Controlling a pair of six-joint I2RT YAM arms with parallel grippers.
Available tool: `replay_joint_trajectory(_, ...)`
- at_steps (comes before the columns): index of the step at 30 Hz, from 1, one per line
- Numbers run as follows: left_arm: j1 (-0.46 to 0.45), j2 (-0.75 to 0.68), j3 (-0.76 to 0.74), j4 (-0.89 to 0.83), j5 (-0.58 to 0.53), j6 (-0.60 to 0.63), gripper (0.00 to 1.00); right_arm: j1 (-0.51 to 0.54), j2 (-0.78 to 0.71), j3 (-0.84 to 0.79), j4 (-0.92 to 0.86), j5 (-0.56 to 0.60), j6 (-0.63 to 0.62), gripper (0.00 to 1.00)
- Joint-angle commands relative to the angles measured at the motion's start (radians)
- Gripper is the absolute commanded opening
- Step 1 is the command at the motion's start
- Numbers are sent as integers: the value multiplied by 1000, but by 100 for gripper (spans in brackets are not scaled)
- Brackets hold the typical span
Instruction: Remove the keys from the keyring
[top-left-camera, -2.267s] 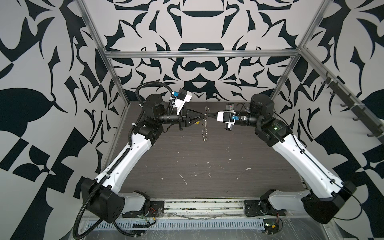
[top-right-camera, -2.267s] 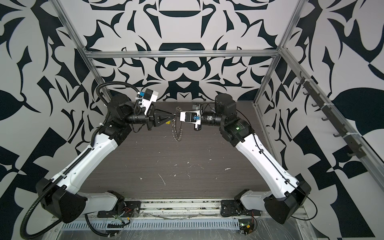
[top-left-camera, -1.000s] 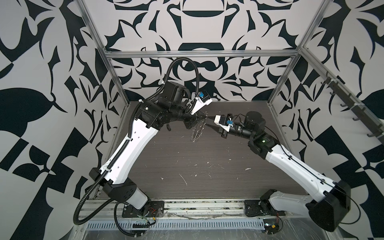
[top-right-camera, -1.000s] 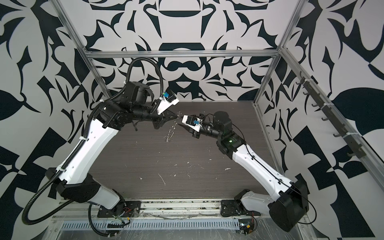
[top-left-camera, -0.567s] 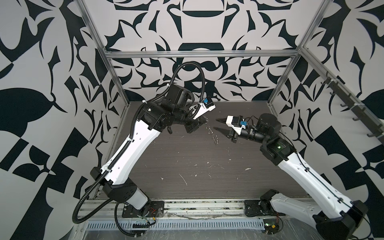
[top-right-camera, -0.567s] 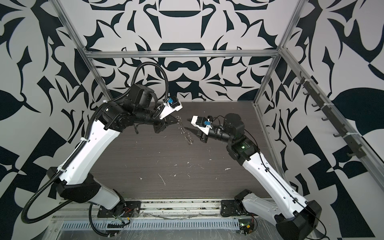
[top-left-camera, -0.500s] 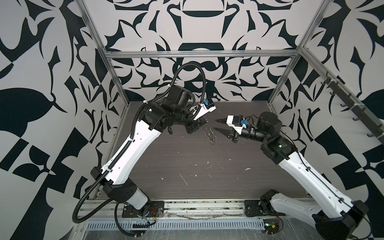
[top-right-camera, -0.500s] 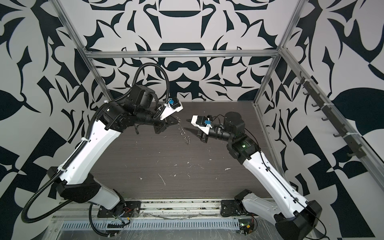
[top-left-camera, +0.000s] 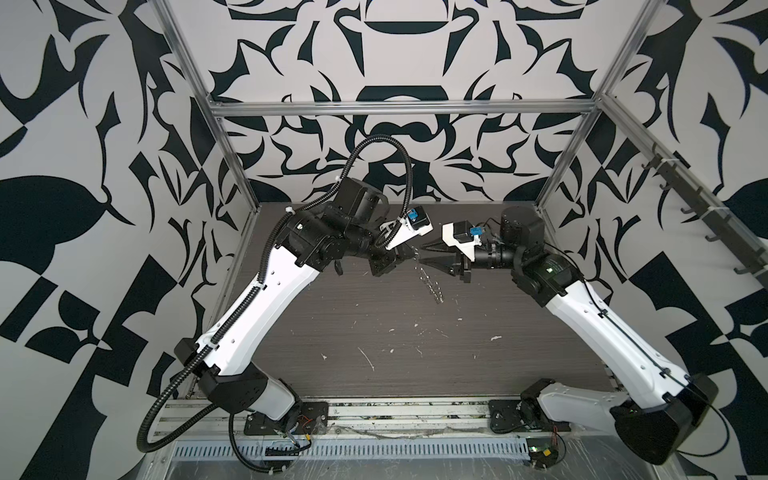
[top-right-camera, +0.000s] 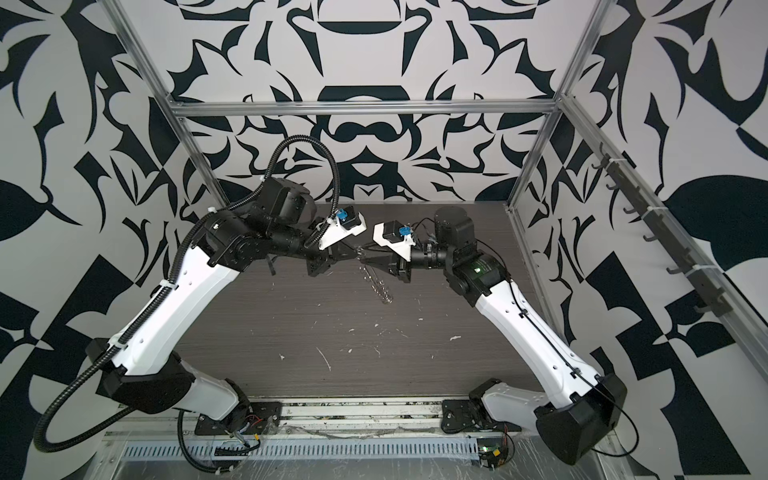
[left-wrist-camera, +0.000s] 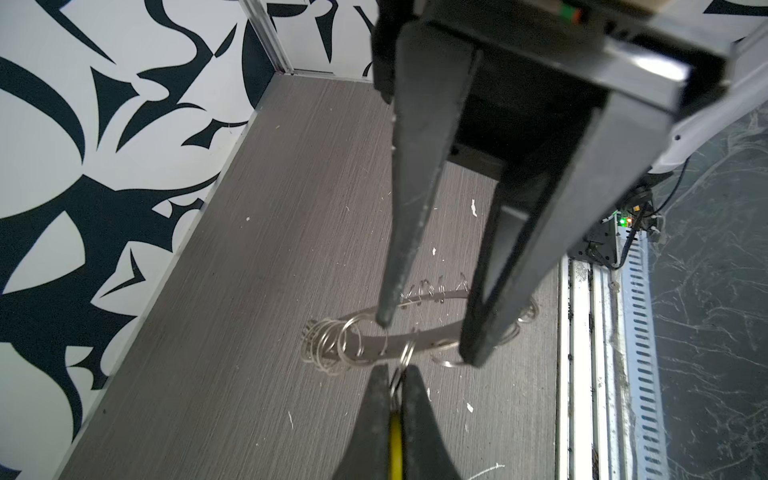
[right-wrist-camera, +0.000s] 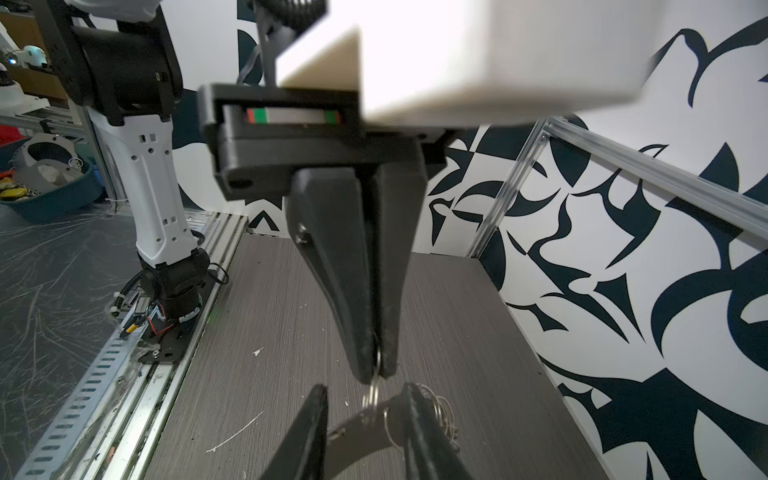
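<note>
- The left gripper (left-wrist-camera: 392, 372) is clamped shut on the key tag (left-wrist-camera: 395, 440). A sliver of yellow shows between its fingers, and the tag's little split ring (left-wrist-camera: 405, 356) pokes out past the tips.
- That split ring is threaded on the keyring (top-left-camera: 430, 284), so the big silver hoop with its fringe of small rings hangs below the two grippers. It is over the back half of the table (top-left-camera: 374, 345); I cannot tell if its low end touches the wood.
- The right gripper (top-left-camera: 421, 254) had backed off to the right half a second ago, leaving the hoop swinging from the left one alone. Now it is back in, almost tip to tip with the left. Its jaws stand apart, one on each side of the hoop's band, and I cannot see that they pinch it.
- My read is that the last pull did not free the tag. The right gripper has to close on the band near the split ring before the two can work it off.
</note>
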Motion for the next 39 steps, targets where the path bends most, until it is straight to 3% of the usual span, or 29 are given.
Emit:
replay_joint_trajectory(1, -5, -32, -9, 13, 41, 26, 0, -11, 0, 59, -16, -43, -7, 33)
replay_joint_trajectory(14, -6, -30, -8, 14, 48, 24, 0, -11, 60, 111, -75, -87, 6, 24)
replay_joint_trajectory(24, -8, -25, -4, 18, 58, 21, 0, -11, 83, 124, -87, -101, 6, 1)
replay_joint_trajectory(27, -8, -31, -13, 30, 55, 18, 0, -11, 70, 111, -72, -106, 8, 0)
replay_joint_trajectory(33, 13, -76, -65, 67, 68, -8, 0, -29, -28, -86, 371, -110, 253, 0)
replay_joint_trajectory(39, 108, -136, -168, 179, 258, -112, 0, -44, -51, -149, 692, -138, 476, 0)
